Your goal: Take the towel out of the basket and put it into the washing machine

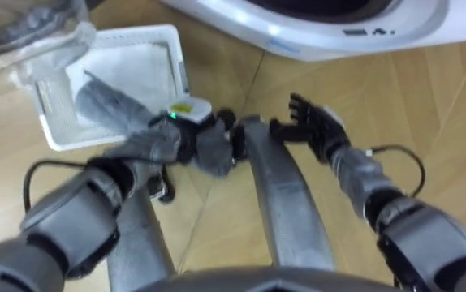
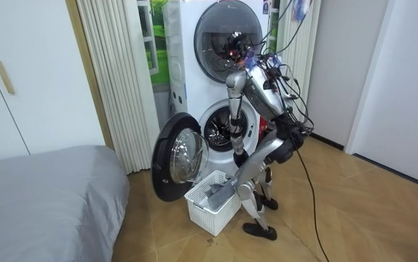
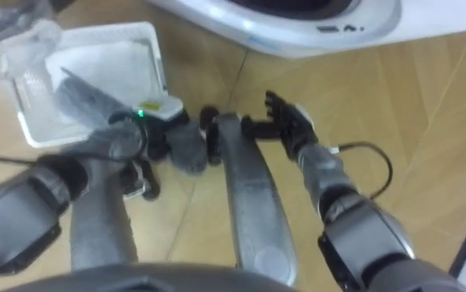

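**Left hand closed on towel by the basket**

Left hand sits left of centre in the left eye view, just off the lower right corner of the white basket. Its fingers are curled round a bunch of the grey towel. From the grasp the towel runs up and to the left, over the basket's edge and onto its floor. Most of the cloth lies inside the basket.

The right hand shows right of centre, apart from the towel. Its dark fingers are spread and straight, and it holds nothing. Between the two hands, wooden floor shows past the robot's legs.

Along the top edge of the frame runs the curved white front of the washer. Its glass door fills the upper left corner, overlapping the basket's far side.

In the room view the robot stands at mid-frame, facing the washer and bent well forward at the hips. Both arms reach down towards the basket at its feet. The basket rests on the floor before the lower drum's opening. The round door is swung out towards the room view's left. A second machine is stacked on top, its door closed. A grey bed takes up the lower left, and a pale curtain hangs behind it.
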Robot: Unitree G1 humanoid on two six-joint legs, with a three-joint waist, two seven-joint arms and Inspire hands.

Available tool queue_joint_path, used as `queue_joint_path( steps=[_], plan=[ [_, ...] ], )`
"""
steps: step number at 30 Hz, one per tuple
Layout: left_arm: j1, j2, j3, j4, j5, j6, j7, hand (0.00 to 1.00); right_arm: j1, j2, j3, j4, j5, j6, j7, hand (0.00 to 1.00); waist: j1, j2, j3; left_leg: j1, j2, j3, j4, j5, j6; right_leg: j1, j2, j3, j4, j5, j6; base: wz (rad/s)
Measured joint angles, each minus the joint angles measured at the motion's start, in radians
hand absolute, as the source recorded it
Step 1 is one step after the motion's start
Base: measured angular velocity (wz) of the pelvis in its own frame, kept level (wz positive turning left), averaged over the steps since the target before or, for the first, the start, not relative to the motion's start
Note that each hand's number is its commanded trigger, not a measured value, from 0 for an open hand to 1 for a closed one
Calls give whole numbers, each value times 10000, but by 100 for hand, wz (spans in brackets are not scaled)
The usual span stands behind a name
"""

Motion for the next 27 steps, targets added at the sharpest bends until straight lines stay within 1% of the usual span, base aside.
queue_joint_path(
  steps=[2,3,4,5,6,7,8,9,10,11,13,15,16,18,19,20,21,22,24,25,26,27],
  plan=[
    [64,-80,319,5,-7,-60,102,100,65,-37,-36,150,-78,73,-5,0,276,81,-9,352,2,10,-139,2,-1,366,-10,-128,-151,1,3,-3],
    [75,-95,492,9,-41,-76,170,100,90,-51,-31,237,-85,120,-6,0,371,152,13,617,0,3,-251,3,-3,657,-35,-239,-254,1,3,4],
    [76,-95,578,30,-57,-77,244,100,105,-68,-32,239,-82,191,-4,0,423,190,14,747,-7,3,-327,6,-7,796,-44,-254,-321,1,3,7],
    [70,-102,826,94,-99,-98,395,100,136,-94,-40,218,-75,257,-6,0,532,256,33,993,-7,3,-416,15,-9,1049,-55,-255,-422,1,4,5],
    [69,-106,1203,234,-110,-161,639,100,161,-95,-46,196,-128,292,-21,0,620,296,38,1239,-28,16,-510,23,-14,1270,-147,-272,-470,3,7,4],
    [68,-106,1418,292,-111,-177,777,100,169,-102,-49,178,-152,291,-20,0,679,324,52,1354,-42,21,-542,26,-13,1382,-174,-330,-487,2,8,0],
    [69,-106,1845,343,-141,-200,1062,100,209,-102,-58,184,-214,292,-27,0,827,339,55,1543,-55,37,-613,31,-24,1563,-175,-329,-539,-1,12,6],
    [59,-90,2205,334,-405,-244,1369,100,232,-112,-56,183,-238,302,-28,0,893,358,65,1691,-121,41,-735,101,-19,1709,-203,-355,-595,-9,26,9],
    [55,-85,2382,330,-528,-272,1505,100,247,-117,-58,182,-257,316,-24,0,928,359,65,1757,-154,42,-807,147,-10,1777,-213,-360,-628,-9,27,18],
    [67,-23,2709,292,-761,-340,1699,100,291,-131,-65,179,-309,383,-21,0,1013,365,68,1888,-175,37,-912,195,-12,1914,-247,-397,-713,-3,35,15],
    [82,-4,2948,117,-1499,-391,1806,100,303,-166,-143,119,-484,421,-8,0,1081,375,75,2048,-187,-8,-1128,281,-17,2117,-351,-493,-878,39,32,16],
    [122,11,3250,-183,-2720,-501,1802,100,353,-173,-278,111,-666,472,-14,0,1180,381,78,2149,-195,-21,-1362,404,-22,2256,-351,-584,-1104,117,27,10],
    [160,-1,3286,-230,-2954,-583,1777,100,354,-172,-287,109,-665,479,-9,0,1212,381,79,2155,-194,-22,-1407,424,-29,2265,-351,-583,-1156,143,31,0],
    [356,-140,3356,-653,-4294,-641,1742,100,366,-152,-270,95,-669,482,-12,0,1337,389,89,2112,-198,-33,-1428,441,-38,2233,-351,-600,-1166,147,29,0],
    [395,-188,3380,-757,-4603,-643,1703,100,375,-143,-272,90,-694,482,-10,0,1363,386,90,2095,-191,-29,-1427,441,-39,2211,-351,-599,-1164,146,28,0],
    [453,-284,3411,-1008,-5361,-653,1574,100,427,-131,-300,0,-878,483,-12,0,1406,386,90,2029,-180,-23,-1421,443,-39,2154,-354,-603,-1165,146,28,0],
    [518,-367,3449,-1289,-6142,-659,1364,100,431,-120,-354,-158,-1057,476,-8,0,1428,389,92,1973,-185,-27,-1417,447,-35,2115,-362,-616,-1175,146,28,0],
    [567,-411,3469,-1454,-6481,-664,1248,100,432,-101,-362,-192,-1092,473,-10,0,1440,388,92,1966,-183,-29,-1419,447,-34,2114,-359,-618,-1182,146,28,0],
    [789,-564,3451,-1963,-8111,-823,628,100,469,60,-390,-259,-1207,472,-26,0,1495,374,83,2002,-200,-18,-1445,448,-33,2174,-357,-645,-1252,145,30,0],
    [868,-579,3437,-2137,-8577,-833,458,100,498,91,-366,-327,-1207,472,-18,0,1499,370,81,2007,-202,-16,-1480,451,-32,2182,-361,-655,-1284,146,32,3],
    [943,-655,3407,-2339,-9405,-842,120,100,559,109,-352,-488,-1242,475,-57,0,1537,361,76,2007,-201,-19,-1534,489,-24,2188,-396,-681,-1322,149,36,7],
    [1042,-740,3399,-2531,-10011,-836,-249,100,604,102,-370,-506,-1298,494,-110,0,1547,349,69,2007,-219,-19,-1557,507,-13,2198,-441,-725,-1328,149,37,9]
  ],
)
